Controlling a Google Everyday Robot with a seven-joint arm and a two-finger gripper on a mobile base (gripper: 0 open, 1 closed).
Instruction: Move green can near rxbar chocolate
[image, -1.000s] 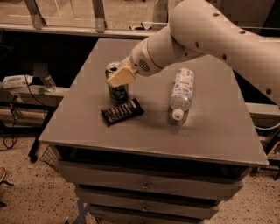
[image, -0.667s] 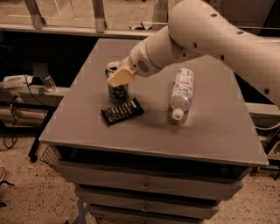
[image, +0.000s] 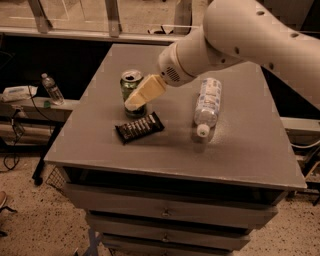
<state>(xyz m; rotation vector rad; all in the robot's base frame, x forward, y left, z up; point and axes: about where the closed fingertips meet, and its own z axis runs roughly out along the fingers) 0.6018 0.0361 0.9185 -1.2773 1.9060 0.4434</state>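
Observation:
The green can (image: 129, 85) stands upright on the grey table (image: 240, 150), just behind the rxbar chocolate (image: 139, 127), a dark wrapper with white lettering lying flat. The can's base is about a finger's width from the bar. My gripper (image: 135, 101) reaches down from the right on the white arm (image: 240, 35) and is at the can's right front side, covering part of it. Part of the near side of the can is hidden behind the gripper.
A clear plastic water bottle (image: 207, 106) lies on its side to the right of the can, cap toward the front. Another small bottle (image: 52, 89) stands on a low shelf to the left of the table. Drawers sit below the tabletop.

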